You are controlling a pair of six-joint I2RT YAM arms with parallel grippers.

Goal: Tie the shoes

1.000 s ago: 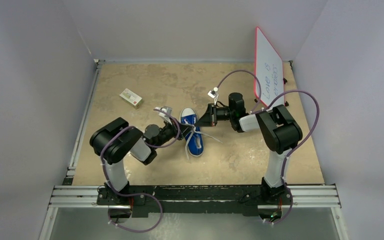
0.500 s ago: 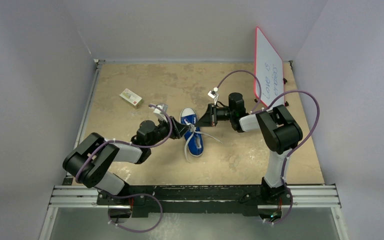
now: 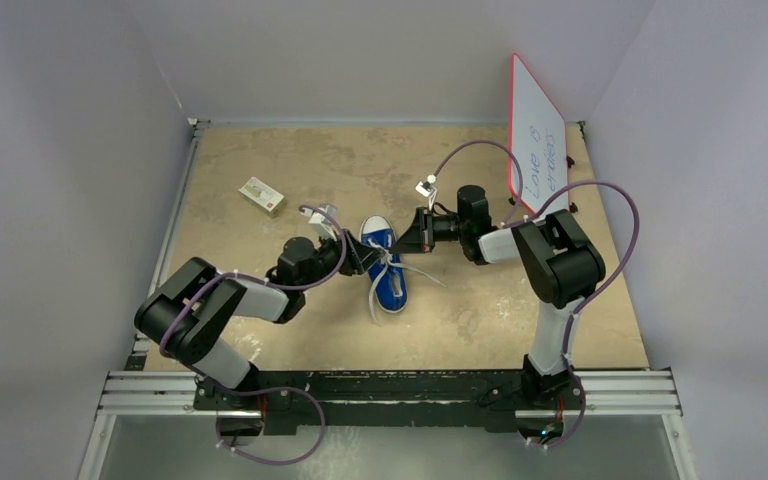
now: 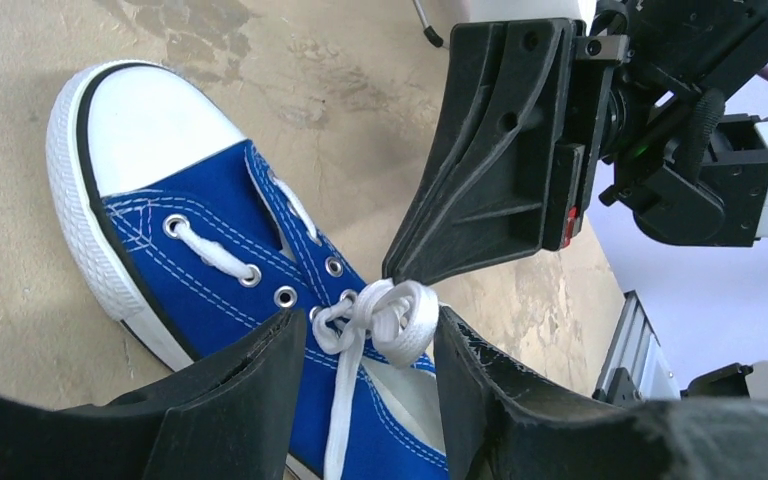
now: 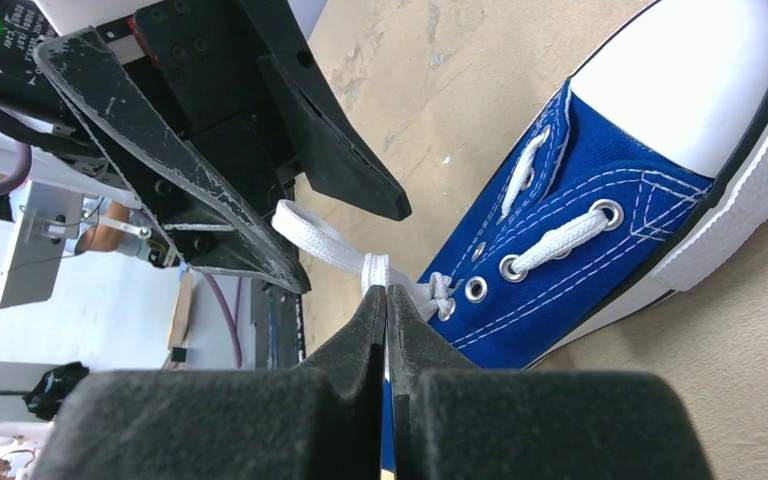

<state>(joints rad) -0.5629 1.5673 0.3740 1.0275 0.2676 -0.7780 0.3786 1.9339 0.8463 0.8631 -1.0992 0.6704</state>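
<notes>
The blue shoe [image 3: 386, 268] with white toe cap lies mid-table, toe pointing away from the arm bases. In the left wrist view the shoe [image 4: 210, 250] has a bunched white lace knot [image 4: 392, 315] at its upper eyelets. My left gripper [image 4: 370, 328] is open, its fingers on either side of that knot without squeezing it. My right gripper [image 5: 387, 292] is shut on a white lace [image 5: 332, 245] just above the eyelets. In the top view the left gripper [image 3: 365, 259] and the right gripper [image 3: 406, 243] meet over the shoe from opposite sides. One loose lace end trails right of the shoe, the other toward its near left.
A small white-and-red box [image 3: 262, 195] lies at the back left of the table. A red-framed whiteboard [image 3: 537, 135] stands at the back right. Grey walls enclose three sides, and a metal rail [image 3: 390, 392] runs along the near edge.
My left gripper has opened from nearly shut, letting go of the lace. Its elbow swung out to the left and lower. The right arm has not moved.
</notes>
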